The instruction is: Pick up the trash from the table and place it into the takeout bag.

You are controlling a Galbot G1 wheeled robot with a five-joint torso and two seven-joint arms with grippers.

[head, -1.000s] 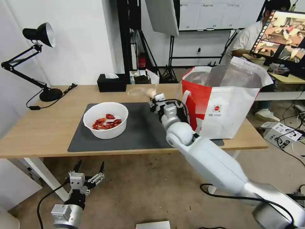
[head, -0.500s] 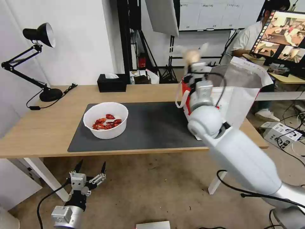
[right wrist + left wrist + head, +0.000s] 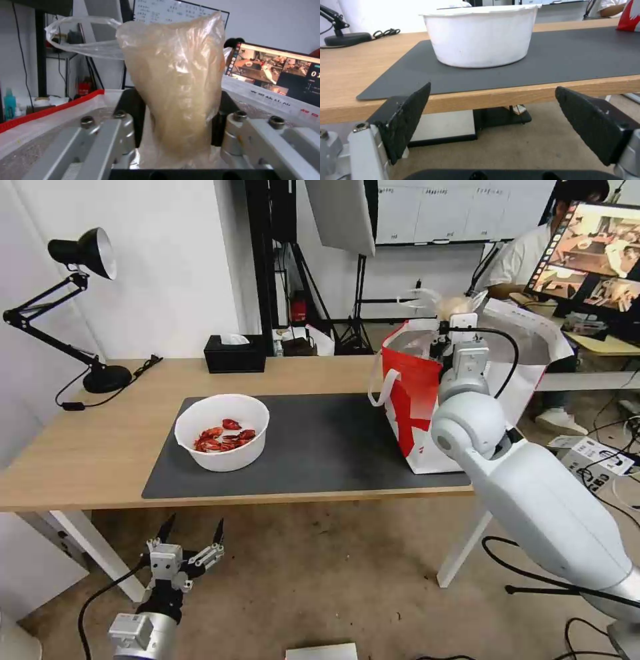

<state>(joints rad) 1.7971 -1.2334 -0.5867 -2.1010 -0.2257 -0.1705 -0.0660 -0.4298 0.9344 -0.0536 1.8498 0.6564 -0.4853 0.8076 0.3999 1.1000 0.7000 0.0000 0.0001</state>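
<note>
Black fingers (image 3: 408,117) of my left gripper (image 3: 189,533) sit spread apart, below the bench (image 3: 87,447) edge. On the grey mat (image 3: 313,447) I see the white bowl (image 3: 222,431) of red shells. Further right, my right gripper (image 3: 460,317) is opening to let go of a beige plastic lump (image 3: 176,100) above the takeout bag (image 3: 413,393) mouth.

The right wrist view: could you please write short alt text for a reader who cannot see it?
The right end effector is opening to let go of a beige plastic bag, still upright above the open takeout bag with its red rim and silver lining. Behind, a monitor stands against a grey wall.
</note>
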